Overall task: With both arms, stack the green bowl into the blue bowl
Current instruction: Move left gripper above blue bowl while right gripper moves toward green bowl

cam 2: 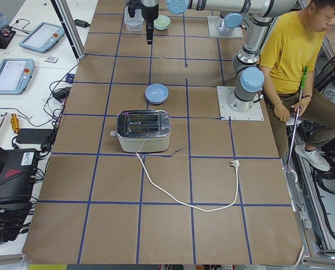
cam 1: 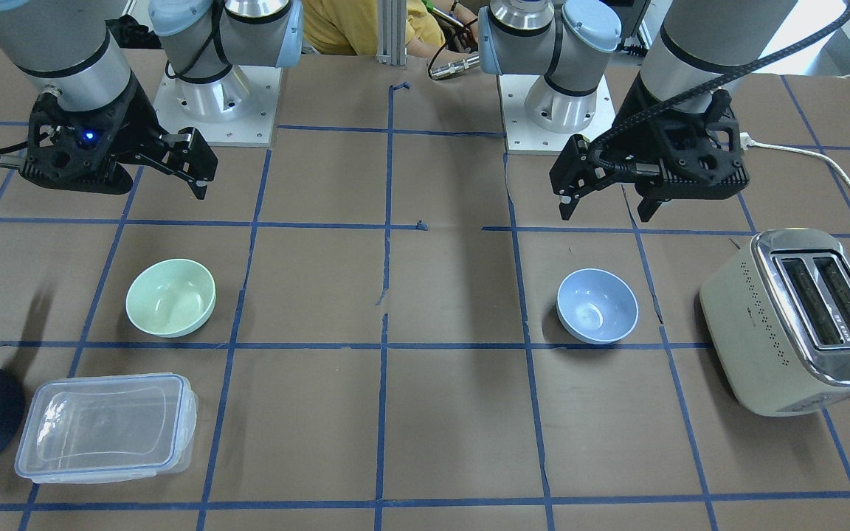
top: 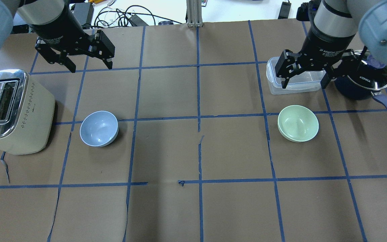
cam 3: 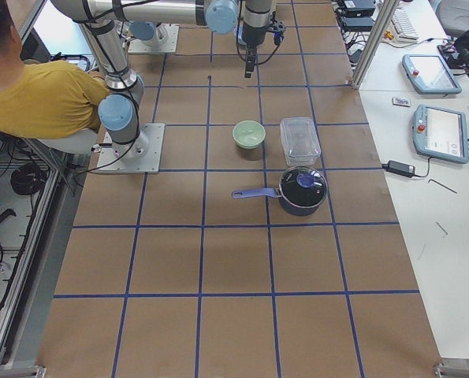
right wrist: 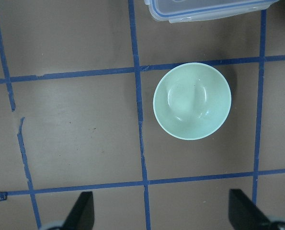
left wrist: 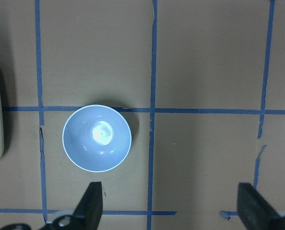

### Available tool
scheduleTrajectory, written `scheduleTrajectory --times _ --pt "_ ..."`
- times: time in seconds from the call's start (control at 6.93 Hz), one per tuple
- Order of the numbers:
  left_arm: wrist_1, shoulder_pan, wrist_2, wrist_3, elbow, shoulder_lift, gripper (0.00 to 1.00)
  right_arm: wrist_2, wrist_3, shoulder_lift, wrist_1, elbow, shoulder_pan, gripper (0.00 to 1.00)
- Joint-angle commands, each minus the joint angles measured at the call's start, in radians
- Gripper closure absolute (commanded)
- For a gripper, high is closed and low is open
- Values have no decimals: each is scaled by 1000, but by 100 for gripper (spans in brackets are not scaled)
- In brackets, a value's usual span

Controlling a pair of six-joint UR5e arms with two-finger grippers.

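Overhead exterior: nothing is grasped yet, so the task is at its first step. The green bowl (top: 298,123) sits upright on the worktop's right half at about mid-depth. The clear container (top: 272,80) and saucepan (top: 354,92) are on its far-edge side. The blue bowl (top: 99,128) sits upright on the left half at the same depth. The toaster (top: 13,111) is near it on the left-end side, with a gap showing between them. The bowls are well apart, with the worktop's centre between them.

Right gripper (top: 304,84): spread wide, empty, pointing straight down. It hangs on the centre side of the green bowl and clear of it. Left gripper (top: 91,67): also wide open, holding nothing, vertical. It hangs over bare worktop on the centre side of the blue bowl. Both look well off the surface, since each wrist view shows its whole bowl ahead of the jaws.

Likely next: the right arm moves toward the right end until one finger is over the green bowl's rim, then descends and pinches the wall. The wall is glossy, so slip is a risk and the grip needs a deep bite. The left arm probably grips or steadies the blue bowl for the drop-in.
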Motion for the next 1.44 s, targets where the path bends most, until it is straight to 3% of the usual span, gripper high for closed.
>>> scheduleTrajectory --times 0.0,1.01,1.3 --pt "0 0 -4 2 -6 1 0 0 -4 1 -6 -1 0 0" --pt "2 11 7 7 -12 -2 0 36 31 -1 -11 -1 2 0" --pt "25 79 5 90 -90 -28 0 23 33 4 -4 0 2 0"
